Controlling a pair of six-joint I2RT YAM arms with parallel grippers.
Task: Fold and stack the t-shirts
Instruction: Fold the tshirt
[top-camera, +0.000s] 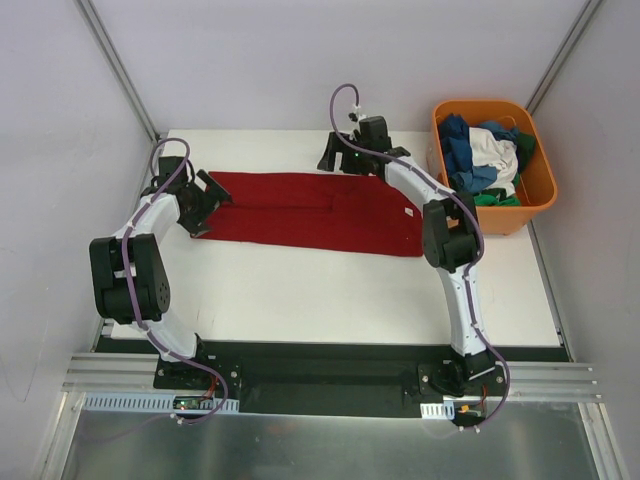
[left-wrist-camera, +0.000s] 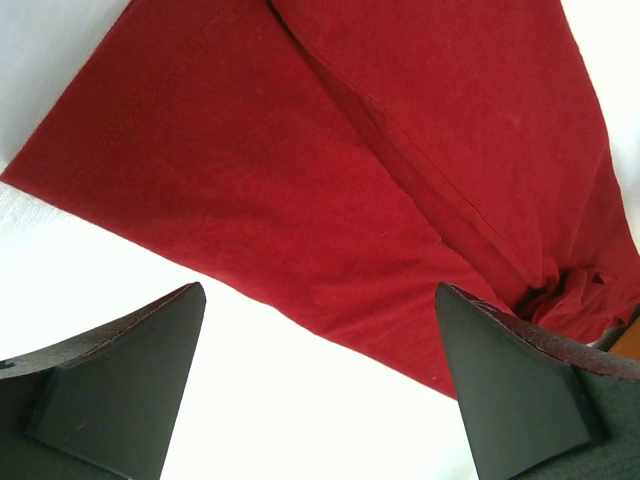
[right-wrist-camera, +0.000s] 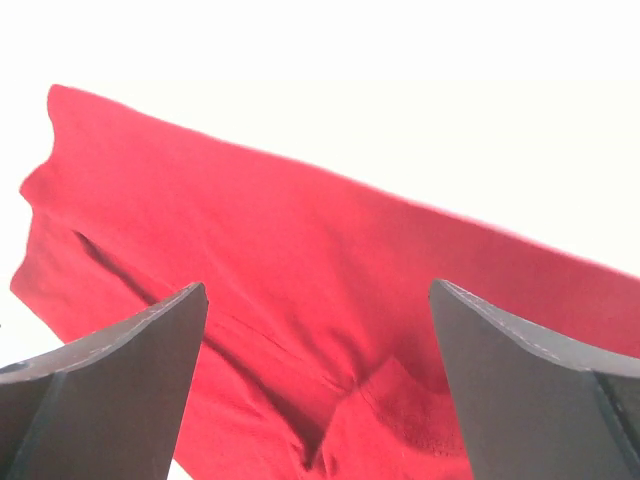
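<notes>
Orange tub (top-camera: 507, 218) holds blue, white, green shirts (top-camera: 482, 160); left pincer (left-wrist-camera: 320, 290), right pincer (right-wrist-camera: 318, 288) gape wide, empty.

You have a white table (top-camera: 330, 290) set inside pale grey enclosure walls (top-camera: 60, 150). An orange plastic tub (top-camera: 547, 185) stands upright at the table's far right corner. A black base plate (top-camera: 320, 365) runs along the near edge. Aluminium rails (top-camera: 330, 385) lie just in front of it, and beyond them you see a sheet-metal floor (top-camera: 320, 445).
</notes>
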